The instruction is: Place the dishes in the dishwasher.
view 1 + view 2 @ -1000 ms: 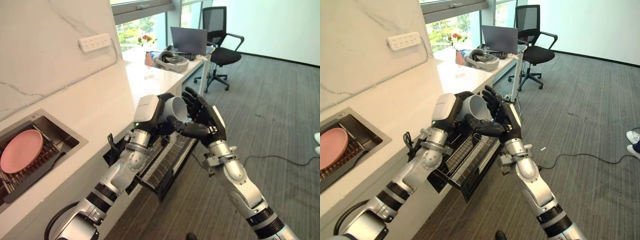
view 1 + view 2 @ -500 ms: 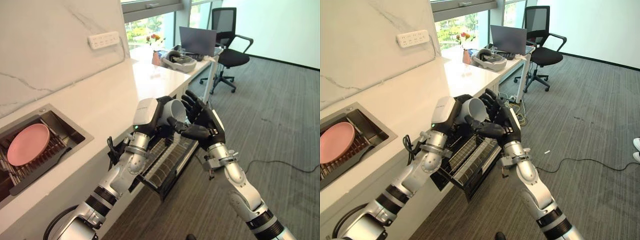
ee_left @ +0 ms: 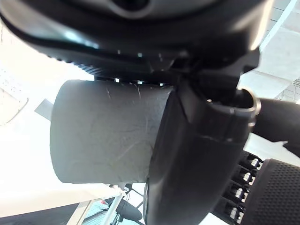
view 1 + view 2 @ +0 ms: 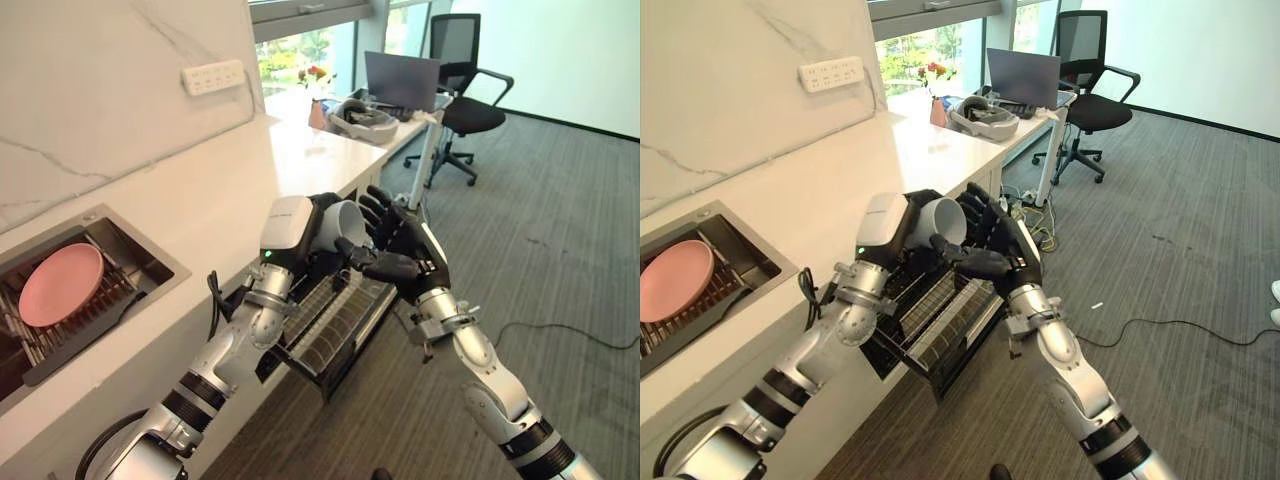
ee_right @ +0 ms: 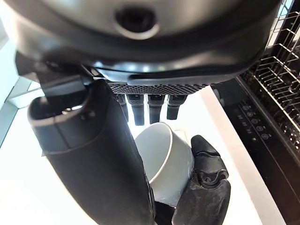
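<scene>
One grey cup [image 4: 345, 222] is clasped in my left hand [image 4: 322, 232] above the open dishwasher rack [image 4: 335, 318], my right hand [image 4: 400, 255] spread open beside it; a pink plate [image 4: 60, 285] remains in the sink [image 4: 140, 262].

Place: office kitchenette | kitchen signs: white marble-look tabletop [image 4: 220, 190] with sunken sink [image 4: 130, 262] holding a pink plate [image 4: 60, 285]; pulled-out dishwasher rack [image 4: 335, 320] below | office signs: desk with laptop [image 4: 400, 80], black swivel chair [image 4: 470, 70], grey carpet floor [image 4: 560, 210], big window [image 4: 300, 60]
</scene>
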`<state>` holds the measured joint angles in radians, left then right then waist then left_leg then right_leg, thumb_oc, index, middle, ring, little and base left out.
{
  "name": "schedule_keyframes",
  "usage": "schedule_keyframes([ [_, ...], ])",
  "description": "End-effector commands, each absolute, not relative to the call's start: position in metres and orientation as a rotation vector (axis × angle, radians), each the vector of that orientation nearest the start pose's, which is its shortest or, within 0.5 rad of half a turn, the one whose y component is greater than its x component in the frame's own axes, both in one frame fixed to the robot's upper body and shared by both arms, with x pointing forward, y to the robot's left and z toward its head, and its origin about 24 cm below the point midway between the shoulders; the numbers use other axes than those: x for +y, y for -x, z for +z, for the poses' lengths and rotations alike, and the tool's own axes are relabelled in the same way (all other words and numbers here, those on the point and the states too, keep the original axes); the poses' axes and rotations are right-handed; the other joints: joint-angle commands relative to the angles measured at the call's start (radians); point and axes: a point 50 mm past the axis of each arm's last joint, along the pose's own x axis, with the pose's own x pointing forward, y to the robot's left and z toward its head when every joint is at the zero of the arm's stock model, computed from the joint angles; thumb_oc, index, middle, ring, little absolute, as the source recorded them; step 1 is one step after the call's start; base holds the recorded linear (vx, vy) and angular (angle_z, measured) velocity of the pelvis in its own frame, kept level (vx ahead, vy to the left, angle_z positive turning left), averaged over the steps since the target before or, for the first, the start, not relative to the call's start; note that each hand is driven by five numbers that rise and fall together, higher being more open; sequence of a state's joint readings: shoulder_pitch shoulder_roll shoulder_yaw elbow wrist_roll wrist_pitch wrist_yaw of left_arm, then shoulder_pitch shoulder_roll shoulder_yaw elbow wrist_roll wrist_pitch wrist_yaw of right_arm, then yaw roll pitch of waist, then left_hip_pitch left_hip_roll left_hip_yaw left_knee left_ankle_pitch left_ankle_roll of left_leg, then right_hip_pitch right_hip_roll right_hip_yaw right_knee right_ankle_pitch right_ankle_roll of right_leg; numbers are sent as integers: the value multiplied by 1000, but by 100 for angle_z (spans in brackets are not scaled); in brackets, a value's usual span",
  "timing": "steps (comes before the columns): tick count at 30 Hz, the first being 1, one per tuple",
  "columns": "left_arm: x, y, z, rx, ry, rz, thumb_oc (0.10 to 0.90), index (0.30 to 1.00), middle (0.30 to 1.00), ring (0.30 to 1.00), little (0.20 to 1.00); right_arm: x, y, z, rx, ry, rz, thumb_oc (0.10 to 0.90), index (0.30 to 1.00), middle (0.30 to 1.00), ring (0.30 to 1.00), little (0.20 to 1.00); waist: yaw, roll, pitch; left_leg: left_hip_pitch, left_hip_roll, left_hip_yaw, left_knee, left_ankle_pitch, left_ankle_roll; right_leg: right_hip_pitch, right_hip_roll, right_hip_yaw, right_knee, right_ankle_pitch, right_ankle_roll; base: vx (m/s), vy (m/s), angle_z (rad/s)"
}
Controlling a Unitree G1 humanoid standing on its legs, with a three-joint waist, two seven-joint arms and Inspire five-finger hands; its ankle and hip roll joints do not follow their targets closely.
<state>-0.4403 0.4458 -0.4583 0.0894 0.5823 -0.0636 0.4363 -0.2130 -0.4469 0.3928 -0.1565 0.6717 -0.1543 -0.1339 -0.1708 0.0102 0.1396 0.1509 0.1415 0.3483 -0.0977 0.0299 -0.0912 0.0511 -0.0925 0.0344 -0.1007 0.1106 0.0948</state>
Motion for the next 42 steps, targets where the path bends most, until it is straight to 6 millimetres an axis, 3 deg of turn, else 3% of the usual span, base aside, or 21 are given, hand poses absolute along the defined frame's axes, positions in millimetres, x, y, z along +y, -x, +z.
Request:
schedule_keyframes([
  [1,92,-299,217,-1081,-885,69,400,300,300,300,300,-118,-265,137,-338,-269,438,800,900,900,900,900,9,-33,-66,3,39,-5,10,-35,-54,71,-83,-53,13,-136,93,-6,-5,5],
  [5,89,-295,219,-1100,-867,34,400,300,300,300,300,-123,-269,128,-300,-241,418,800,900,900,900,900,12,-32,-68,2,34,-18,10,-37,-52,75,-85,-61,13,-140,93,1,-7,7],
  [16,79,-279,221,-1138,-749,-30,400,300,300,300,300,-132,-280,138,-362,-247,315,800,900,900,900,900,21,-30,-70,-3,27,-32,10,-40,-43,73,-91,-63,13,-138,92,2,-4,5],
  [20,89,-283,216,-1097,-760,4,400,300,300,300,300,-143,-275,142,-398,-265,277,800,900,900,900,900,21,-29,-70,-5,25,-33,10,-41,-41,71,-90,-63,13,-137,92,0,0,0],
  [26,124,-299,206,-1009,-899,136,400,300,300,300,300,-168,-262,158,-521,-328,218,800,900,900,900,900,10,-23,-71,0,24,-29,10,-45,-42,72,-91,-64,13,-136,93,0,0,0],
  [31,149,-308,201,-947,-998,216,400,300,300,300,300,-170,-257,167,-566,-353,250,800,900,900,900,900,2,-22,-70,7,26,-15,10,-46,-46,70,-90,-55,13,-133,96,7,3,-2],
  [36,153,-306,199,-947,-1044,204,400,300,300,300,300,-167,-255,173,-577,-361,313,800,900,900,900,900,1,-22,-69,14,28,0,10,-47,-48,67,-88,-47,13,-130,97,2,2,-3],
  [42,139,-301,193,-966,-1044,112,400,300,300,300,300,-158,-261,177,-562,-363,364,800,900,900,900,900,5,-24,-71,15,31,3,10,-47,-50,66,-87,-49,13,-130,97,2,2,-3],
])
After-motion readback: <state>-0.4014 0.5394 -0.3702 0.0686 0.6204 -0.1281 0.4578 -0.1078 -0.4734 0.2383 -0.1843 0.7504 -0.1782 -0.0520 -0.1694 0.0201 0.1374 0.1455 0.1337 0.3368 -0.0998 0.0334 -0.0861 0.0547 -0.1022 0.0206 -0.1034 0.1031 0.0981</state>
